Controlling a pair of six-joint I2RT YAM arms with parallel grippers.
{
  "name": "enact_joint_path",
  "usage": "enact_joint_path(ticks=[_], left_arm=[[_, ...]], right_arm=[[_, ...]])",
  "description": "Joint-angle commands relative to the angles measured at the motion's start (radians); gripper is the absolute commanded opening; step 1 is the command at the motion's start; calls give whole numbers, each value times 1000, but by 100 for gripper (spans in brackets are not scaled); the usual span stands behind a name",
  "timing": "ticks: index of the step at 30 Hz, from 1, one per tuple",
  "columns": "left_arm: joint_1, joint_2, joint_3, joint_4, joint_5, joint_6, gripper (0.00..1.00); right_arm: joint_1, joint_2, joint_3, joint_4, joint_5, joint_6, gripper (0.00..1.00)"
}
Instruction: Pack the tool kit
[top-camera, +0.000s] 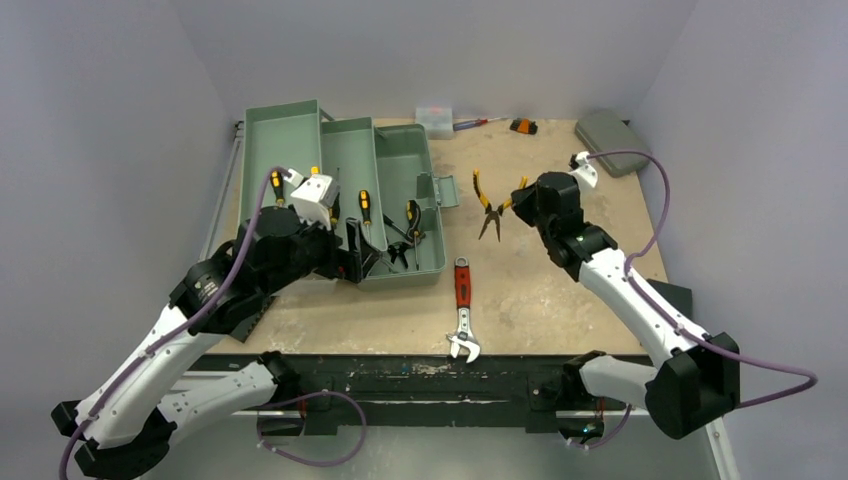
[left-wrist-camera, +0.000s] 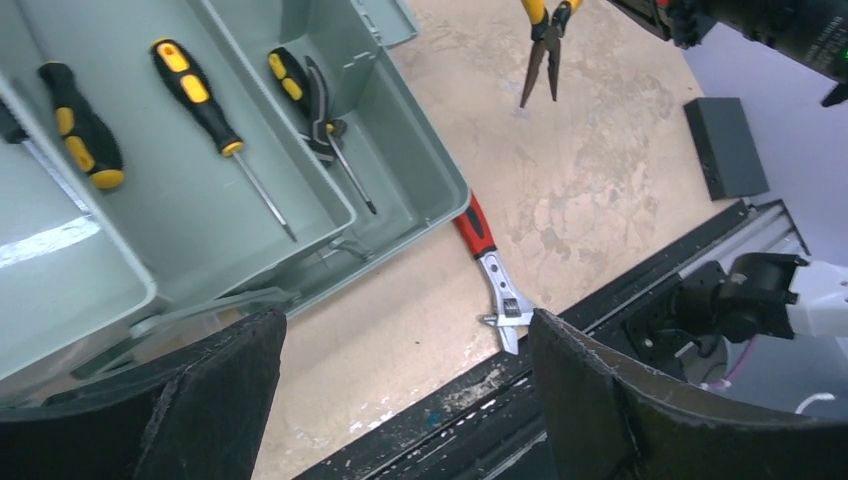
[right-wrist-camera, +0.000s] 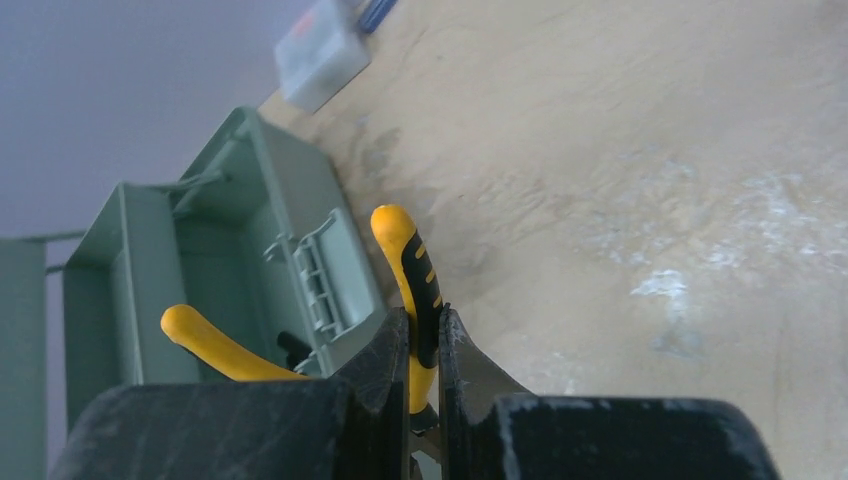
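R gripper (right-wrist-camera: 423, 335) clamped on one handle of pliers (top-camera: 490, 205), held off table (top-camera: 560, 290), nose hanging down, other handle splayed. L gripper (left-wrist-camera: 408, 330) fingers wide apart, empty, at front of toolbox (top-camera: 398, 160). Toolbox open at table left, trays (top-camera: 350, 160) folded out, screwdrivers (left-wrist-camera: 200, 100) inside.
Pliers: steel, stiff, nose-heavy. Rubbery grips give friction, but single-handle hold prob lets them swing at pivot; hold nearer joint is safer.
Wrench (top-camera: 462, 305) on table near front edge, heavy head; take by red handle.
No legible branding; marks on wrench too small to read.

Beige table (top-camera: 560, 290): toolbox (top-camera: 395, 165), wrench (top-camera: 463, 310), grey case (top-camera: 611, 129)
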Motion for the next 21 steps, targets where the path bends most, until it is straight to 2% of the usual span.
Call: enact_joint_path(ticks=[1,6,12,21], left_arm=[[0,-26,55,-60,-131,26,88],[-1,-62,121,-134,-300,63,88],[0,-125,157,-200,-485,84,89],[0,-185,154,-226,-497,79,89]], right_arm=[[73,3,55,107,-83,-37,0],[195,69,108,120,-4,-21,0],[300,220,204,97,86,35,0],[423,441,359,83,150,55,0]])
